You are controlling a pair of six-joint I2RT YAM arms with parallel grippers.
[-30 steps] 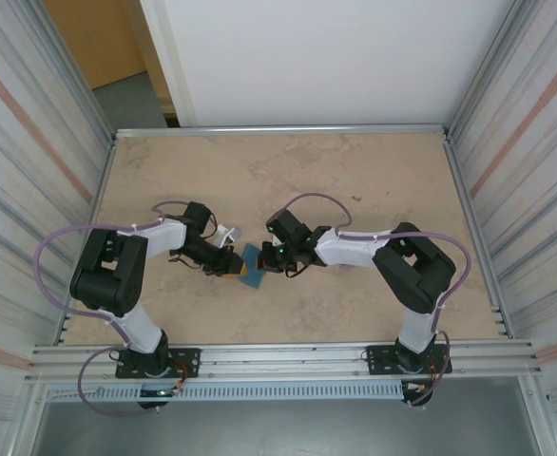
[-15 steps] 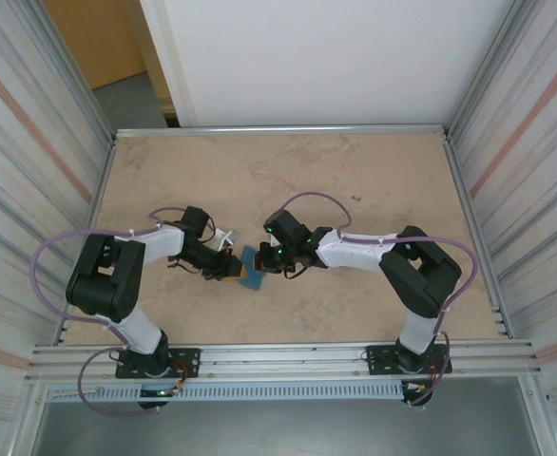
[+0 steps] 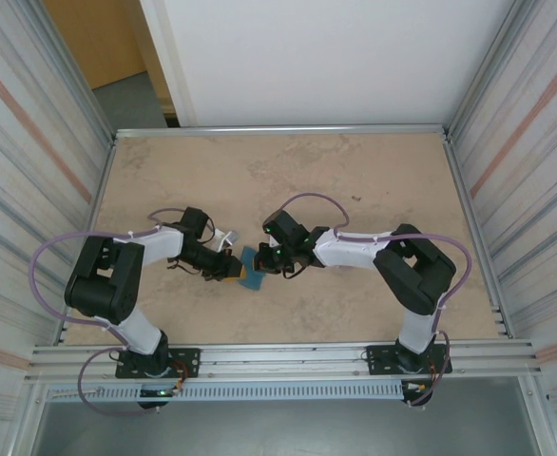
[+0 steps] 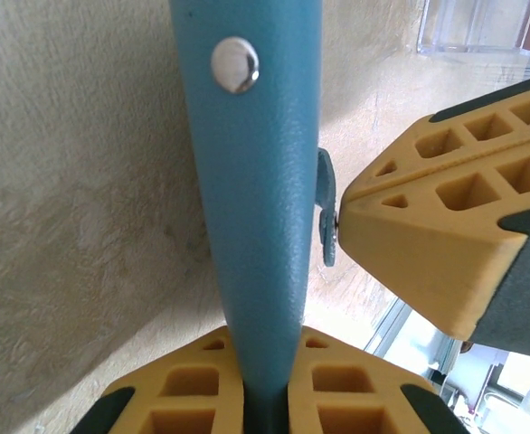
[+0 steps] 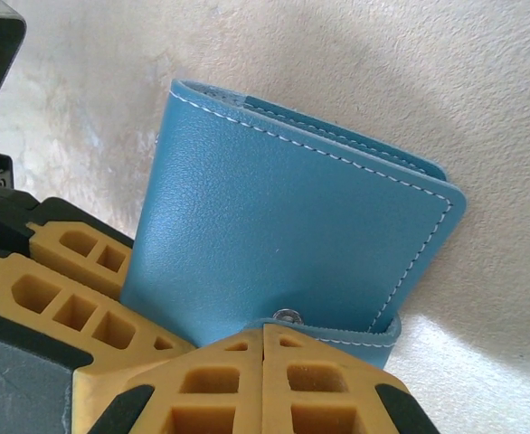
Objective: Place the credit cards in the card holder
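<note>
Wallets: We count one wallet (image 3: 250,265), teal-blue with pale stitching, folded shut.
Wallet's place: It sits near the middle of the worktop (image 3: 355,180), between the two hands, turned on edge rather than lying flat. We cannot tell whether its lower edge touches the worktop.
Fastenings: We see one small tab (image 4: 326,217) standing out from the wallet's side, and one round metal stud (image 4: 235,64) on the wallet's face in the left wrist view.
Other things: We count one clear plastic case (image 4: 477,27), lying on the worktop beyond the wallet on the left arm's side and apart from the wallet.
Arms: We count two, one hand each, reaching the wallet from opposite sides.
Left hand (image 3: 233,270): Narrow and clamped on the wallet, with one yellow pad on each face at the wallet's near edge.
Left arm's pose: The elbow is folded to the left of the wallet, and the forearm runs low and slanting toward it.
Right hand (image 5: 263,353): Closed all the way, fingertips pressed together. The tips touch the tab, just beside the wallet's side. We cannot tell whether the tab is pinched between them.
Right arm's pose: The elbow is bent to the right of the wallet, the forearm stretched level toward it, wrist close over the wallet.
</note>
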